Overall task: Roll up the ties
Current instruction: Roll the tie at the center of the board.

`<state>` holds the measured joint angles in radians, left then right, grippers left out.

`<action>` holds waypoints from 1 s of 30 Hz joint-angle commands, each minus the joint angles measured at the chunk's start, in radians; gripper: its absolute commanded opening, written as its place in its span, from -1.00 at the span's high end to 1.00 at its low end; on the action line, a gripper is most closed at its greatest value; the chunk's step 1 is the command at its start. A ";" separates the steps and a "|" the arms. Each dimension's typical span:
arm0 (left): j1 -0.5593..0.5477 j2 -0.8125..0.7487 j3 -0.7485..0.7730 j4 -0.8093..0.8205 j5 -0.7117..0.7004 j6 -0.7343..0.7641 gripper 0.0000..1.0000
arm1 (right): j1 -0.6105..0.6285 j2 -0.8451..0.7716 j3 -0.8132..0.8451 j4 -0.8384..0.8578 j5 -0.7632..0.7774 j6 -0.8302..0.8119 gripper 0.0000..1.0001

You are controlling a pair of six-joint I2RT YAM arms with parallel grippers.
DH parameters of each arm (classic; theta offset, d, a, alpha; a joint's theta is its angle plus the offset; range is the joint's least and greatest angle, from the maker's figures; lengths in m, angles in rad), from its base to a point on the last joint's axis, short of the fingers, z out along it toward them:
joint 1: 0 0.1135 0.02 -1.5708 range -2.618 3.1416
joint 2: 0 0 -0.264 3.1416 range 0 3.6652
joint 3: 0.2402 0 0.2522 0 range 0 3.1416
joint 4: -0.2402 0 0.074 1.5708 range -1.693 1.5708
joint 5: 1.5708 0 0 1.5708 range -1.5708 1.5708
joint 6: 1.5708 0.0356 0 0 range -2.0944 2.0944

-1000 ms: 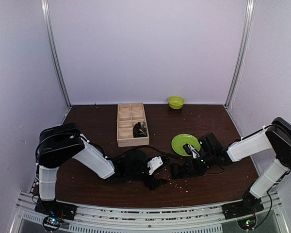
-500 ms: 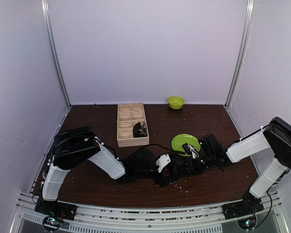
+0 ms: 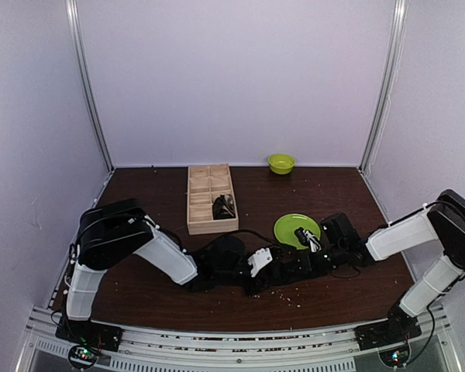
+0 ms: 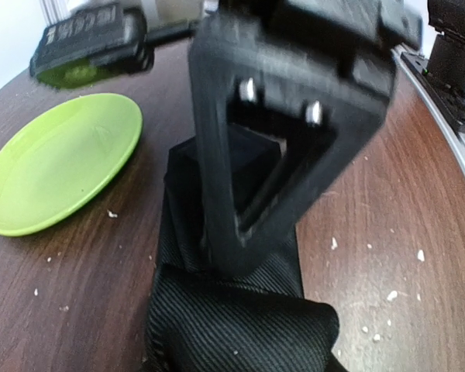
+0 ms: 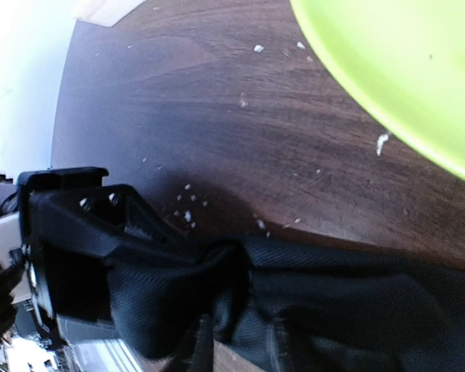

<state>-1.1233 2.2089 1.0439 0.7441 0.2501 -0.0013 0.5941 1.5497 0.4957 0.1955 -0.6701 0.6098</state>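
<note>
A black tie [image 3: 288,268] lies on the dark table between my two grippers, just in front of the green plate. In the left wrist view the tie [image 4: 240,325] bulges into a thick fold close to the camera. My left gripper [image 3: 268,270] is shut on that folded end, and its finger [image 5: 70,232] shows with cloth bunched against it. My right gripper [image 3: 301,260] stands slightly open, one finger [image 4: 217,194] resting on the flat tie [image 5: 333,302]. Another rolled tie [image 3: 223,206] sits in the wooden box.
The wooden compartment box [image 3: 205,194] stands at the back left of the grippers. The green plate [image 3: 291,226] lies right behind them, and a small green bowl [image 3: 280,163] sits at the back wall. White crumbs dot the table.
My left arm has swung right to meet the right gripper, and its jaws have narrowed onto the tie's fold. The right jaws have eased apart.
</note>
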 commanded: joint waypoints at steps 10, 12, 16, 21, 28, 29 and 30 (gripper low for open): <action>-0.003 -0.022 0.122 -0.495 -0.031 0.047 0.16 | 0.029 -0.074 0.054 -0.033 -0.072 0.099 0.09; -0.003 -0.020 0.129 -0.509 -0.032 0.041 0.15 | 0.046 -0.039 0.070 -0.032 -0.068 0.099 0.09; -0.003 -0.020 0.135 -0.522 -0.028 0.044 0.15 | 0.059 0.016 0.089 -0.039 -0.040 0.088 0.16; -0.001 -0.021 0.138 -0.521 -0.013 0.051 0.15 | 0.059 0.037 0.082 -0.054 0.017 0.073 0.70; 0.008 -0.043 0.145 -0.479 -0.006 0.066 -0.12 | 0.045 0.050 0.030 -0.038 0.031 0.077 1.00; 0.013 -0.051 0.142 -0.463 -0.008 0.061 -0.25 | 0.042 0.049 0.021 -0.036 0.029 0.077 1.00; 0.017 -0.061 0.136 -0.439 -0.007 0.055 -0.37 | 0.037 0.050 0.009 -0.031 0.026 0.077 1.00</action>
<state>-1.1206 2.1639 1.1934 0.3355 0.2440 0.0479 0.6430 1.5658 0.5587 0.1967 -0.7155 0.6930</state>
